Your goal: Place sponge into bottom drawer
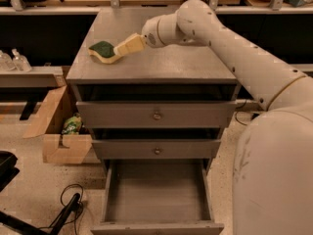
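1. sponge (101,49) lies green side up on the grey cabinet top (161,62), near its left edge and towards the front half.
2. gripper (118,49) is low over the same top, just right of the sponge, and its tan tip reaches the sponge's right edge. it looks to be touching there, though i cannot tell whether it grips the sponge.
3. whether the gripper is open or closed cannot be told from this view.
4. the white arm (230,43) comes in from the right and slants down to the left across the cabinet top to the gripper.
5. bottom drawer (156,195) is pulled out towards the camera at the foot of the cabinet, its bare grey floor showing. it sits well below the sponge and the gripper.
6. above it, two drawers with round knobs, the upper drawer (122,115) and the middle drawer (127,150), are pushed in.
7. a cardboard box (51,131) stands on the floor to the left of the cabinet.
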You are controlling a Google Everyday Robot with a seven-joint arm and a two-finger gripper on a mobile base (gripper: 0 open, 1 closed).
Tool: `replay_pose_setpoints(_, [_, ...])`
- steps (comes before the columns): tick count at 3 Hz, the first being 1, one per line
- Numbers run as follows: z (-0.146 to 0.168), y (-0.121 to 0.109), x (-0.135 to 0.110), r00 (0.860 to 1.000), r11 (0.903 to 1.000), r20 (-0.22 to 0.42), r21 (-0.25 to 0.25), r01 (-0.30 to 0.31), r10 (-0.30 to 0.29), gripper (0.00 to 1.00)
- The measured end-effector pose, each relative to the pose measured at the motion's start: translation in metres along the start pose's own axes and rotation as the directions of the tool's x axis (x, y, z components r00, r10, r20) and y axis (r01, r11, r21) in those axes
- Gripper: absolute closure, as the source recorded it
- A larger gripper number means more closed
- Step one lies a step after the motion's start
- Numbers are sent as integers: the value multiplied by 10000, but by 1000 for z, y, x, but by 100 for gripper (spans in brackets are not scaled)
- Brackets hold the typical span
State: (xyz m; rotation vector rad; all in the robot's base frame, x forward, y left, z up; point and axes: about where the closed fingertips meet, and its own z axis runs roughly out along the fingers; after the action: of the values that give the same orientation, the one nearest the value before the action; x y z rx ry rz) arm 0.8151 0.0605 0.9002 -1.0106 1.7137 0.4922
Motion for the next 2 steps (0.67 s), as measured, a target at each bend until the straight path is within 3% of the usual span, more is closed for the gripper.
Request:
replay_pose_setpoints(1, [1,0,0,10000,10000,9,28,-4,4,0])
replay_pose_setpoints(2, [21,7,-3,9993,9990,-303,-387,230,-241,0])
